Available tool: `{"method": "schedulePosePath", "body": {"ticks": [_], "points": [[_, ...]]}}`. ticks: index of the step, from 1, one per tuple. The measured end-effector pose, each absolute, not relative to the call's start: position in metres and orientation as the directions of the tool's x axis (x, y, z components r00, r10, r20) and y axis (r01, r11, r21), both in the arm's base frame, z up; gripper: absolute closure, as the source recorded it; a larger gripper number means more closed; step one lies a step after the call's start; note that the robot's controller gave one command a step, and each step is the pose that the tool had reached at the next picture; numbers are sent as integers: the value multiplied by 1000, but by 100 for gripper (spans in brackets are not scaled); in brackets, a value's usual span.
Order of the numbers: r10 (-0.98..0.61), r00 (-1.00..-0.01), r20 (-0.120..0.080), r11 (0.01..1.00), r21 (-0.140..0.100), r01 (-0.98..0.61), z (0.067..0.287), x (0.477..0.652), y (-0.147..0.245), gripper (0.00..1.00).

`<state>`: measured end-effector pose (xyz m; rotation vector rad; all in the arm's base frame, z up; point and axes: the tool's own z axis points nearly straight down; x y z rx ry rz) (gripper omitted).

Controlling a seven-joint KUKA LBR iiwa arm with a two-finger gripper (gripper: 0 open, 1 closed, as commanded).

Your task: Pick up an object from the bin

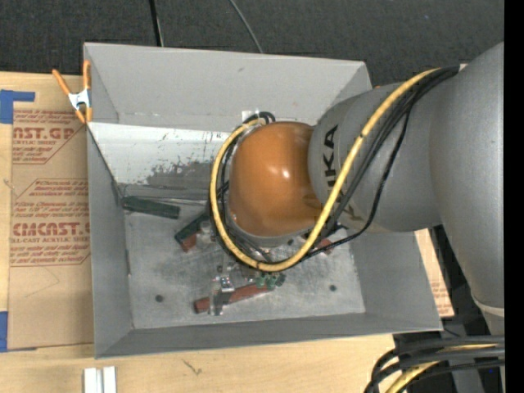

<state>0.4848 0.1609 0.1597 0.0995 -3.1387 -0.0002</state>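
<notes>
Grey metal walls of the bin (106,244) slope down to a scuffed, speckled floor, where a few small things lie loose. From the right the silver arm (426,162) reaches in over the middle of the bin. A round orange cover (266,187) on its wrist faces the camera, and yellow and black cables (219,178) loop around it.

The gripper (250,260) sits under that cover. Just a little dark hardware shows past the cover's lower rim, low over the floor. Whether it is open, closed or gripping anything cannot be told.

Nearest to it, just below the cover, lies a reddish-brown stick (237,295). A small silver piece is at its left end, and a short brown bit (202,305) lies beside that. A small green piece (272,281) lies just right of the stick, close under the cable loop. These three are at the front middle of the floor.

To the left of the cover, a dark block with a reddish end (188,236) lies tilted on the floor. It is near the cable loop, though contact cannot be made out. Farther left, along the foot of the back wall, a long dark green bar (151,207) lies flat, well apart from the gripper.
</notes>
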Motion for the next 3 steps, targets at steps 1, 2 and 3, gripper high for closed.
{"method": "schedulePosePath", "body": {"ticks": [1, 2, 3], "points": [[-238, -971, 4, 971, 2, -238, 73, 522, 128, 100], [-238, -971, 4, 971, 2, -238, 73, 522, 128, 100], [-160, -987, -10, 987, 0, -160, 273, 554, 113, 100]]}}
